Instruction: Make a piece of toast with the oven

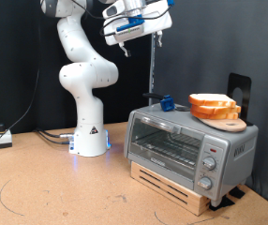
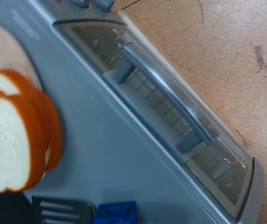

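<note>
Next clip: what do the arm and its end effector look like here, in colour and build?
The arm is glossy white, built of rounded, bulbous segments on a flared white base that glows blue at the bottom. The end effector is a white and grey block with blue accents and thin light grey fingers. Dark cables trail along the table behind the base.

brown wooden table (image 1: 68, 192) is carrying everything. curved scuff lines are showing on its surface toward the exterior view's bottom left. robot base (image 1: 90, 141) is sitting directly on it, left of centre in the exterior view. a small white box (image 1: 3, 138) with cables is lying at the exterior view's far left edge. a slatted wooden crate (image 1: 176, 184) is resting on the table right of the base, and the oven (image 1: 186, 142) is sitting on that crate, not on the table itself.
</note>
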You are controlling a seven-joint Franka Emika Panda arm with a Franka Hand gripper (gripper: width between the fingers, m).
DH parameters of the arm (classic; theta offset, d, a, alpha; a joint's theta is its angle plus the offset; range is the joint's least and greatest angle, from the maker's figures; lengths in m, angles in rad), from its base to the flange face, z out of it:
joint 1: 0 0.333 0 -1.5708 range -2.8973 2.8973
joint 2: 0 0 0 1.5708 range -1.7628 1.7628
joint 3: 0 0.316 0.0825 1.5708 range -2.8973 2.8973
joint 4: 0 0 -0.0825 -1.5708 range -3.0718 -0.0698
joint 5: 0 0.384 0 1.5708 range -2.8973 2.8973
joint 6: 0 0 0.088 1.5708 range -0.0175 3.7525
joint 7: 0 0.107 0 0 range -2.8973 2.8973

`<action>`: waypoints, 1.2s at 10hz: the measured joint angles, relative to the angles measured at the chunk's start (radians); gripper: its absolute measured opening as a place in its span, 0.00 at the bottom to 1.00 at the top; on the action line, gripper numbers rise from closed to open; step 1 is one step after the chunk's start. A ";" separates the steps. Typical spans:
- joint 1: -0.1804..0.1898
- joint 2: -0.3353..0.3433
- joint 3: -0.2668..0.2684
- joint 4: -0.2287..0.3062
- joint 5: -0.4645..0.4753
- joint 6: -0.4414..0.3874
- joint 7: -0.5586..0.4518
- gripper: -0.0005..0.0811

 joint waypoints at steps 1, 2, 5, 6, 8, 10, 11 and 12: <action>0.025 -0.001 -0.038 -0.002 0.031 0.000 -0.121 0.99; 0.059 0.006 -0.096 -0.007 0.045 -0.008 -0.256 0.99; 0.137 0.049 -0.198 -0.006 0.054 -0.001 -0.463 0.99; 0.145 0.046 -0.206 -0.005 0.060 -0.030 -0.499 0.99; 0.172 0.039 -0.248 -0.013 0.060 -0.069 -0.672 0.99; 0.172 0.043 -0.264 -0.053 0.005 -0.036 -0.779 0.99; 0.168 0.051 -0.265 -0.078 -0.018 -0.002 -0.794 0.99; 0.166 0.063 -0.268 -0.097 -0.026 0.020 -0.798 0.99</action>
